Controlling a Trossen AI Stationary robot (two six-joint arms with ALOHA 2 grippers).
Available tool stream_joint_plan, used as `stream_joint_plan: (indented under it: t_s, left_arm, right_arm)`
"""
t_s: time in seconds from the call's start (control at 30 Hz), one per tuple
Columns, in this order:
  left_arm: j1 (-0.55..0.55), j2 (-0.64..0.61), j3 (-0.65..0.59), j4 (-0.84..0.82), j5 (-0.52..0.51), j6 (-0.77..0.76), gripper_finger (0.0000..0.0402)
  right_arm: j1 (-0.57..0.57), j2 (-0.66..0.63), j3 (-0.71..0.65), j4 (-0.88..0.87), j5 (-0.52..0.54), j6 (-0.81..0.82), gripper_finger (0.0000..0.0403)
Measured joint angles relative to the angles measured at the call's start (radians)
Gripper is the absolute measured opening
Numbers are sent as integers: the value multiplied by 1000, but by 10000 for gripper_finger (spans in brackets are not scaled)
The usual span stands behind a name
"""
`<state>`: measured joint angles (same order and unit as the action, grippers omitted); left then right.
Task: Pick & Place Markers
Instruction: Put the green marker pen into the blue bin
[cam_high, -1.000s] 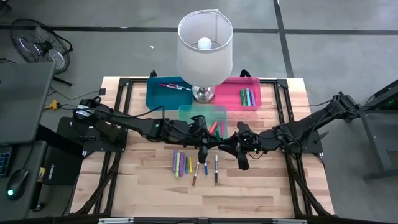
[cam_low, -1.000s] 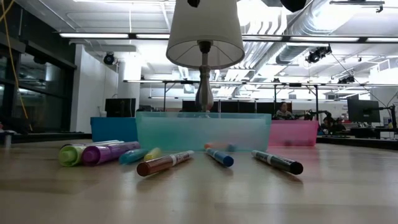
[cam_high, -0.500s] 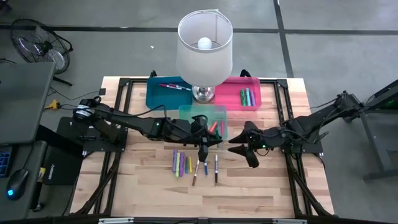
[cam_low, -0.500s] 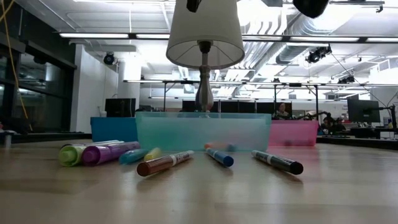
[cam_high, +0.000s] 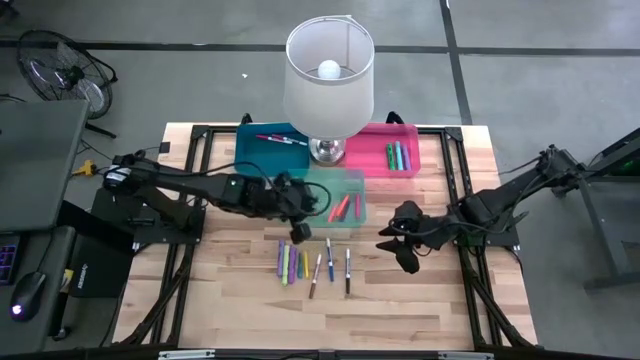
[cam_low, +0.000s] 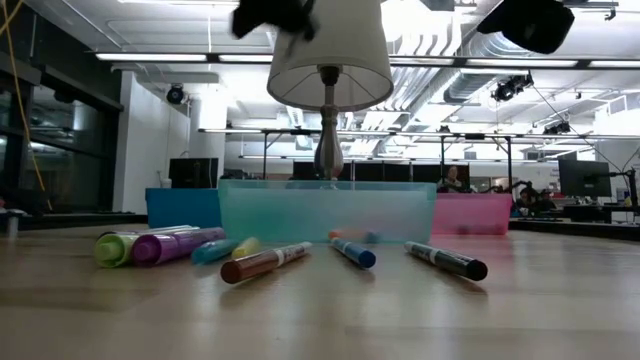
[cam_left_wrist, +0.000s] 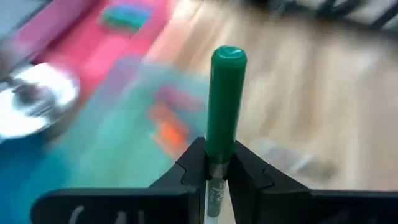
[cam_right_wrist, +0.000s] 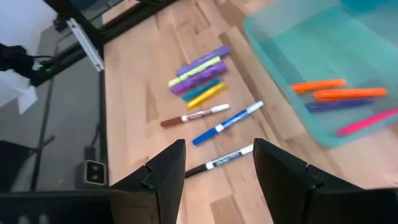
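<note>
I can't read any text from here; the print on the green marker (cam_left_wrist: 225, 102) barrel and on the markers (cam_right_wrist: 211, 118) on the desk (cam_right_wrist: 149, 68) is too small.

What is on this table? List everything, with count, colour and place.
Table: one, pale wood, under everything.
Lamp: one, white shade on a silver base, at the back middle of the table.
Blue bin: one, beside the lamp base on the left arm's side; about two pinkish markers inside.
Pink bin: one, on the lamp's other side; about three green and blue markers inside.
Clear green bin: one, in front of the lamp; orange, pink and purple markers inside.
Loose markers: eight, mixed colours, lying on the wood in front of the clear bin.
Green marker: one, held by the left gripper.
Left gripper: shut on the green marker, by the clear bin's front corner.
Right gripper: open, empty, beside the loose markers.
</note>
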<state>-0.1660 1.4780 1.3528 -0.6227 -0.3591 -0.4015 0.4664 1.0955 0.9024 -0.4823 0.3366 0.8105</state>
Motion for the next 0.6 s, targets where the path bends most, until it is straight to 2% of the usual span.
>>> stream_joint_plan:
  t_s: [0.07, 0.3, 0.37, 0.47, 0.6]
  left_arm:
    - [5, 2, 12, -124, -47, 30, 35]
    - [79, 25, 15, -344, -204, 88, 35]
    - [114, 37, 21, -362, -253, 114, 35]
    - [180, 48, 14, -434, -272, 191, 35]
    - [285, 87, 16, -432, -277, 320, 35]
  right_arm:
    - [2, 8, 0, 6, 24, 1, 177]
    - [7, 58, 0, 4, 58, 2, 177]
    - [7, 79, 0, 5, 58, 19, 177]
    - [7, 113, 0, 6, 58, 58, 177]
    - [7, 162, 0, 11, 55, 109, 177]
